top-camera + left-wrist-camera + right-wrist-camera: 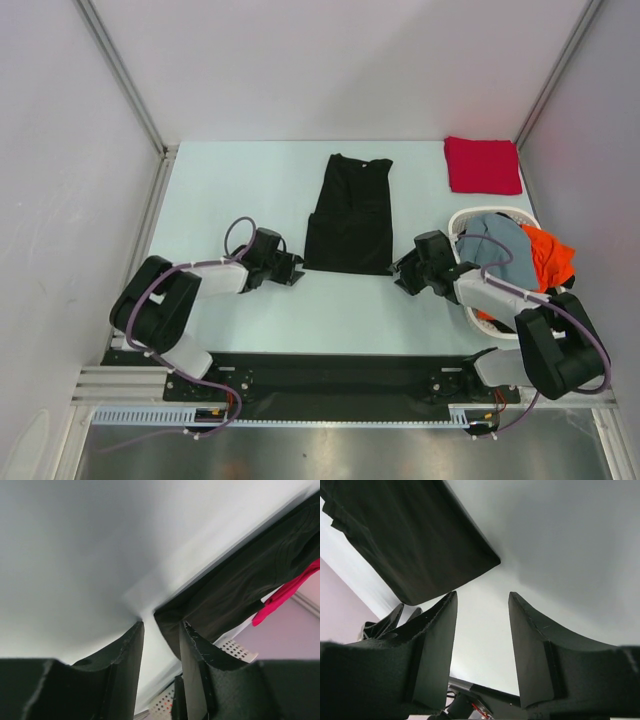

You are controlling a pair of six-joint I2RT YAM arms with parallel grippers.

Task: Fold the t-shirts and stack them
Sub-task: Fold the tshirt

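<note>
**Now at the near end of a long, folded black cloth t-shirt [349, 215]**

Low over the pale tabletop [230, 180], toward its near edge: the left gripper [293, 270], black and two-fingered, parted to a middling gap. A corner of the black shirt between the fingers [127, 655]; gripping nothing. Right at the shirt's near left corner. Seen from the left wrist, one fingertip overlapping that corner, contact impossible to tell.

Opposite, off the shirt's near right corner: the right gripper [402, 272], also black and two-fingered, likewise parted about halfway. Fingers [437, 640] over bare table, holding nothing, a little apart from the cloth edge.

As for the black cloth t-shirt itself: flat in the middle of the tabletop, folded into a narrow strip running from near the far edge toward the near one, neck end farthest away. Any label or print there too small to read.

At the far right corner: a red cloth t-shirt [482, 164], folded into a neat rectangle.

Along the right edge, nearer than the red one: a white perforated plastic basket [458, 222]. Inside it, a crumpled grey-blue t-shirt [497, 238] and a crumpled orange t-shirt [548, 258], the latter spilling over the rim toward the right edge.
</note>
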